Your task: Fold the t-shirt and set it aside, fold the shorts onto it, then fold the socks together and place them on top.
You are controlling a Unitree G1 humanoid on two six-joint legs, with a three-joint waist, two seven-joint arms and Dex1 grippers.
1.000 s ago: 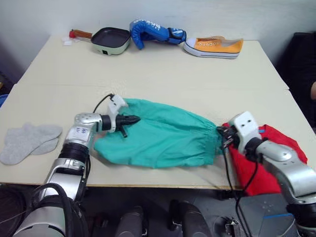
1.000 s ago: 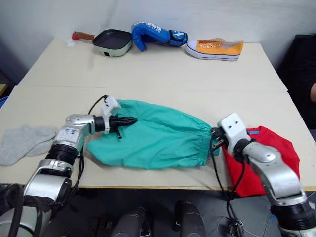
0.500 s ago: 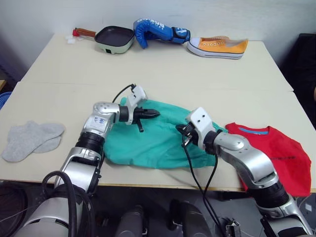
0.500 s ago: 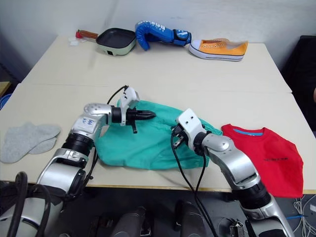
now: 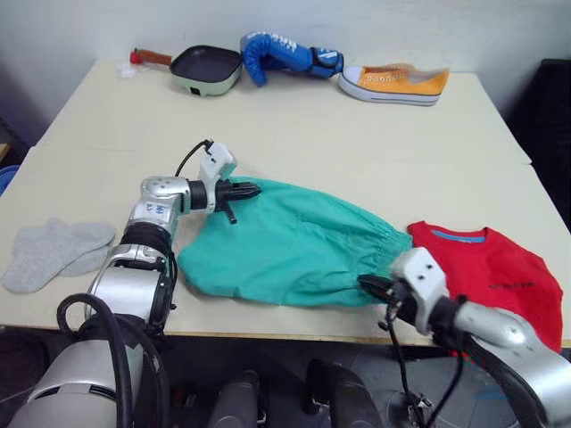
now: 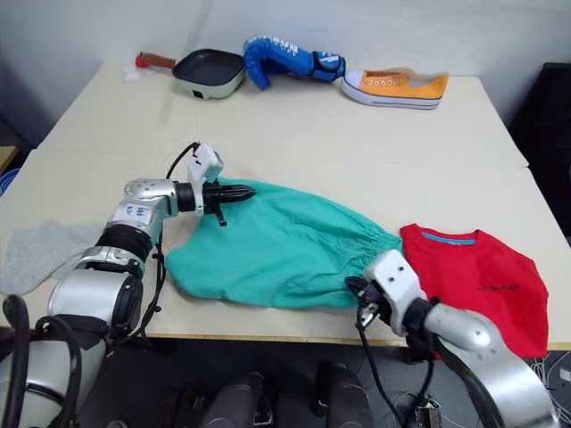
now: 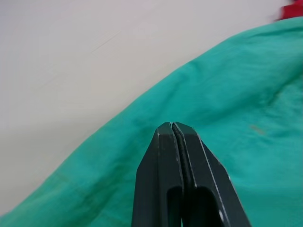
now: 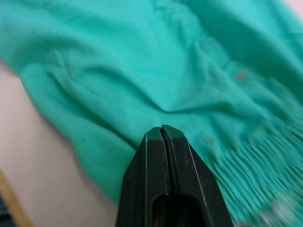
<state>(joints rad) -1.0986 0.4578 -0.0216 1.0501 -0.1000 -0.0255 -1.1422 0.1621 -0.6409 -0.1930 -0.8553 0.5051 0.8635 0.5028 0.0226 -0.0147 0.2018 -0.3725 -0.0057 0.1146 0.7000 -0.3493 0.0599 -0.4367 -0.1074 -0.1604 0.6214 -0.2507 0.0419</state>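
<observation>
Shorts (image 5: 290, 242) spread flat mid-table, gathered waistband toward t-shirt (image 5: 495, 272). Our left gripper (image 5: 248, 189) over shorts' far left edge, fingers pressed together, nothing between them. Our right gripper (image 5: 373, 287) at shorts' near edge just below waistband, fingers also closed tight, empty. T-shirt lies beside right gripper, on its outer side. Socks (image 5: 52, 253) well outside left arm, near table edge. Beyond both grippers, far edge: pan (image 5: 205, 69), boxing glove (image 5: 287, 56), sneaker (image 5: 393, 83).
</observation>
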